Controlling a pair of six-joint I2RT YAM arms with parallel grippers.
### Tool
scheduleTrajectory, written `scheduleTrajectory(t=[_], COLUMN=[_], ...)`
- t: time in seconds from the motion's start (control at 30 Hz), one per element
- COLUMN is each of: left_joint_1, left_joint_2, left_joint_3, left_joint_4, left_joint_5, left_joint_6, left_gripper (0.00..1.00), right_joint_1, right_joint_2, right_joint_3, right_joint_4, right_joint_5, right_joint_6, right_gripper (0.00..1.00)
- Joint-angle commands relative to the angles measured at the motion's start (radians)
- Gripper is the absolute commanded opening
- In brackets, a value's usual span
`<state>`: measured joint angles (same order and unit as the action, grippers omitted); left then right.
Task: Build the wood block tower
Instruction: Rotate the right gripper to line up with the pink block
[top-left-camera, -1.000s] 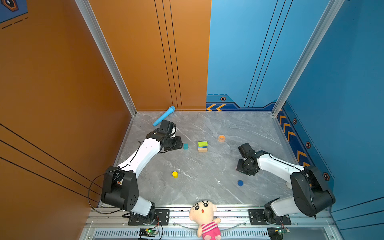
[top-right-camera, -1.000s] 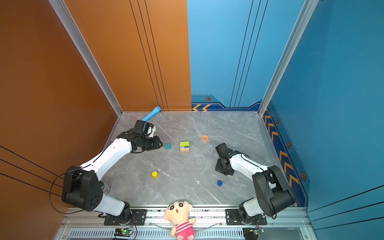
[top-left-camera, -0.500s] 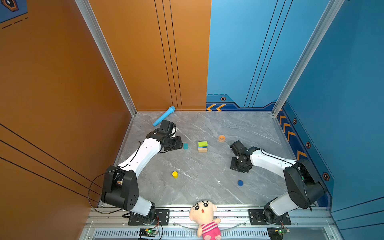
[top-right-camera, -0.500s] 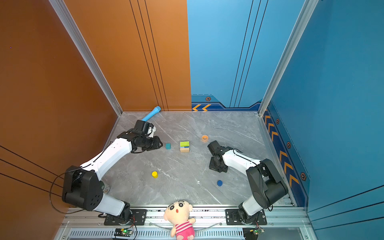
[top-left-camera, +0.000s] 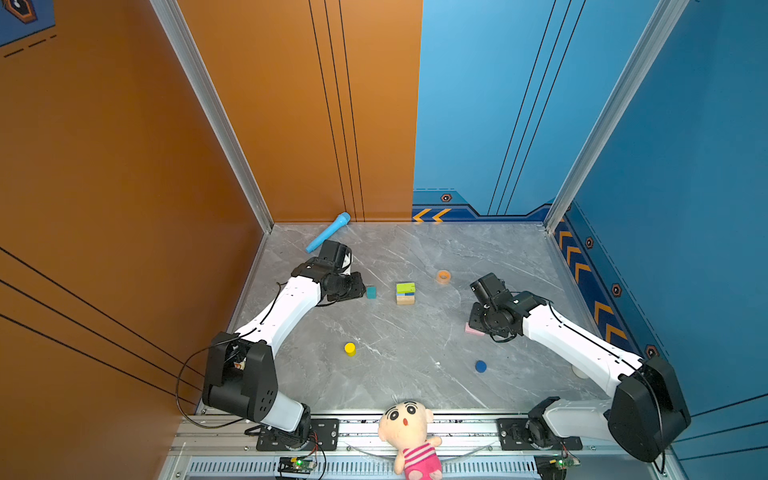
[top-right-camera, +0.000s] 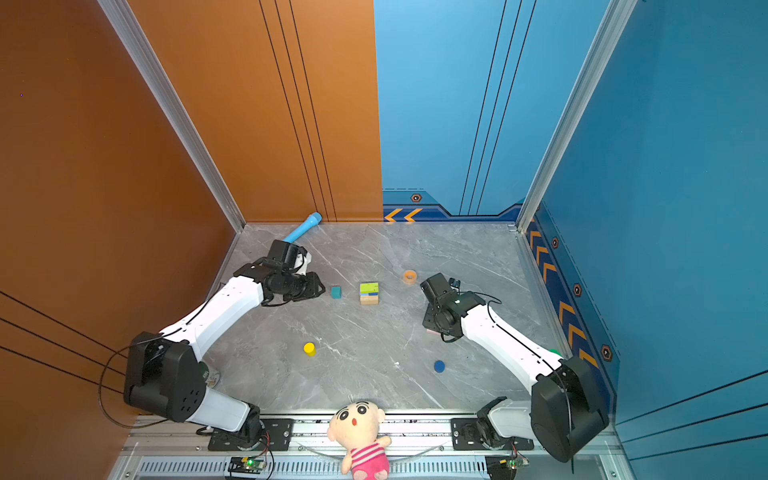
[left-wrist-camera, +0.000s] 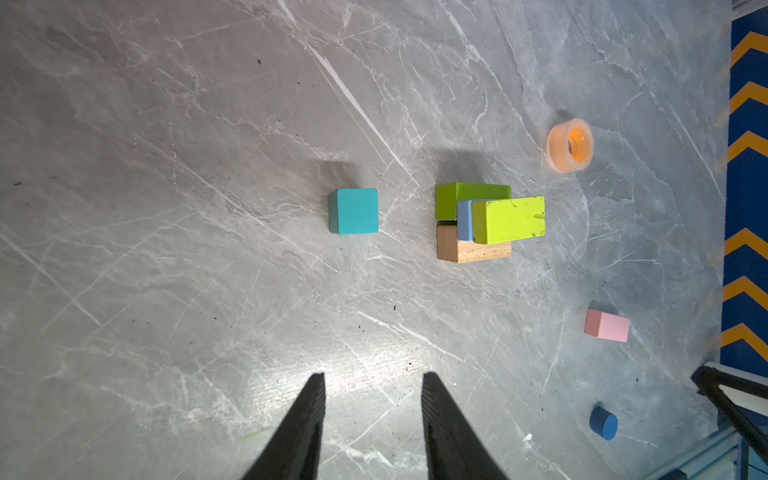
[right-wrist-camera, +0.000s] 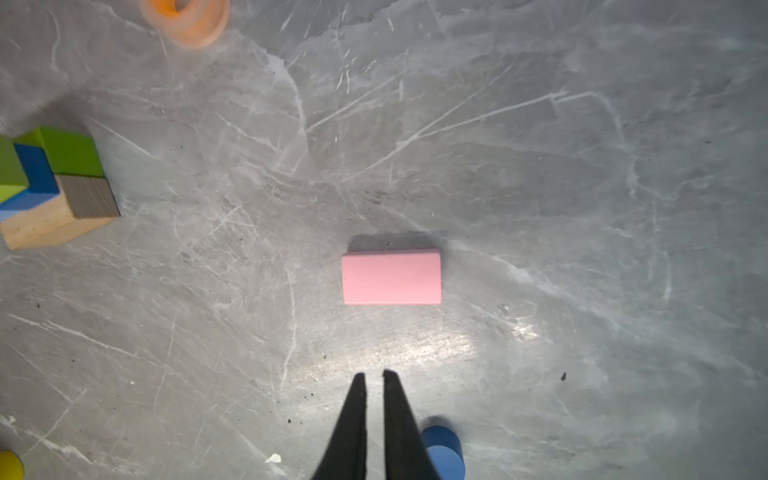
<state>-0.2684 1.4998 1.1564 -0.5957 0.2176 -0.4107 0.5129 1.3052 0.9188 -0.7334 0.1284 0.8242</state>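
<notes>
The tower (top-left-camera: 405, 293) stands mid-table: a lime green brick (left-wrist-camera: 509, 219) on blue cubes (left-wrist-camera: 464, 220), over a tan brick (left-wrist-camera: 473, 249) and a green one. A teal cube (top-left-camera: 371, 292) sits just left of it. My left gripper (left-wrist-camera: 372, 376) is open and empty, short of the teal cube (left-wrist-camera: 354, 210). A pink brick (right-wrist-camera: 390, 277) lies flat ahead of my right gripper (right-wrist-camera: 374, 374), whose jaws stand a narrow slit apart with nothing between them. In the top right view the right wrist covers most of the pink brick (top-left-camera: 473, 329). A yellow cylinder (top-left-camera: 350, 348) and a dark blue cylinder (top-left-camera: 481, 366) lie nearer the front.
An orange tape ring (top-left-camera: 443, 276) lies right of the tower. A light-blue toy microphone (top-left-camera: 328, 232) rests by the back left wall. A doll (top-left-camera: 409, 432) sits on the front rail. The dark blue cylinder (right-wrist-camera: 442, 453) is nearer the front than my right fingers.
The right wrist has shifted and turned above the pink brick, and its jaws have parted from shut to a narrow slit. The left arm has not moved.
</notes>
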Motion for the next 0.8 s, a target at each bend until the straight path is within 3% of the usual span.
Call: scheduleTrajectory(t=[0.0,0.13,0.27,0.47,0.77], left_joint_1=[0.006,0.003,0.003,0.005,0.011], left_joint_2=[-0.026,-0.029,-0.032,-0.035,-0.032], left_joint_3=[0.016,0.013,0.009,0.003,0.002], left_joint_4=[-0.025,-0.024,-0.022,-0.018,-0.019], left_joint_5=[0.014,0.016,0.017,0.014,0.013], left_joint_6=[0.021,0.022,0.025,0.024,0.026], left_gripper=[0.41,0.41,0.41,0.41,0.41], right_joint_1=[0.009,0.01,0.012,0.018,0.026], right_joint_2=[-0.027,-0.026,-0.005,0.07,0.213], right_joint_3=[-0.035,-0.082,-0.115,-0.106,-0.025], right_joint_4=[-0.047,-0.009,0.038,0.107,0.119], right_joint_5=[0.062,0.046,0.033,0.023,0.04], right_joint_6=[0.054,0.081,0.104,0.115,0.09], right_gripper=[0.22,0.31,0.56,0.83,0.89])
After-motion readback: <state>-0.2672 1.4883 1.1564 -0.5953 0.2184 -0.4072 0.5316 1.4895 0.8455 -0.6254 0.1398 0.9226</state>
